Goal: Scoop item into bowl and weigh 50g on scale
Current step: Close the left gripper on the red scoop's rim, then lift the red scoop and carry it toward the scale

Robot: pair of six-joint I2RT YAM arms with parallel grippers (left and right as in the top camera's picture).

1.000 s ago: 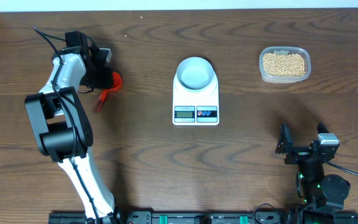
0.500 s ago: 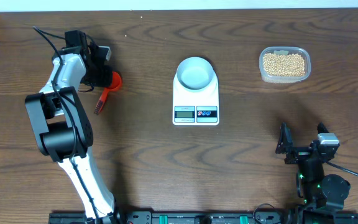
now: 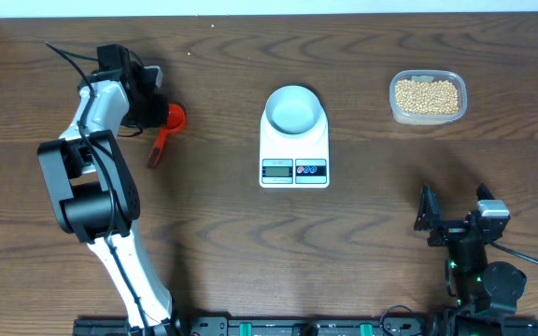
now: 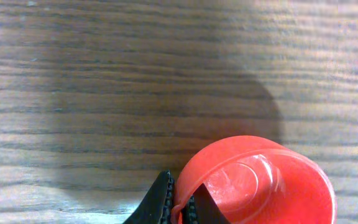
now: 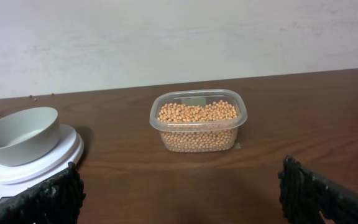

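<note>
Left tool (image 4: 180, 208) clamped on rim of red scoop (image 4: 260, 186). Right tool (image 5: 182, 199) wide, empty; beans (image 5: 197, 115) in tub (image 5: 194, 144) straight ahead, bowl (image 5: 17, 134) on scale (image 5: 39, 167) ahead-left.

Two robot arms stand at the one counter (image 3: 250, 243): one on the left (image 3: 92, 177) and one on the right (image 3: 474, 257). Each arm ends in two fingers (image 5: 48, 196). On the counter I count one scale (image 3: 294, 149), with one small display (image 3: 277, 169) and three round buttons, one red (image 3: 304, 169) and two blue (image 3: 315, 169). There is one bowl (image 3: 293, 108), one clear plastic tub (image 3: 393, 98) and one red scoop (image 3: 174, 119). The beans (image 3: 427, 96) are far too many to count, a whole heap of them, nearly all in the single tub.
</note>
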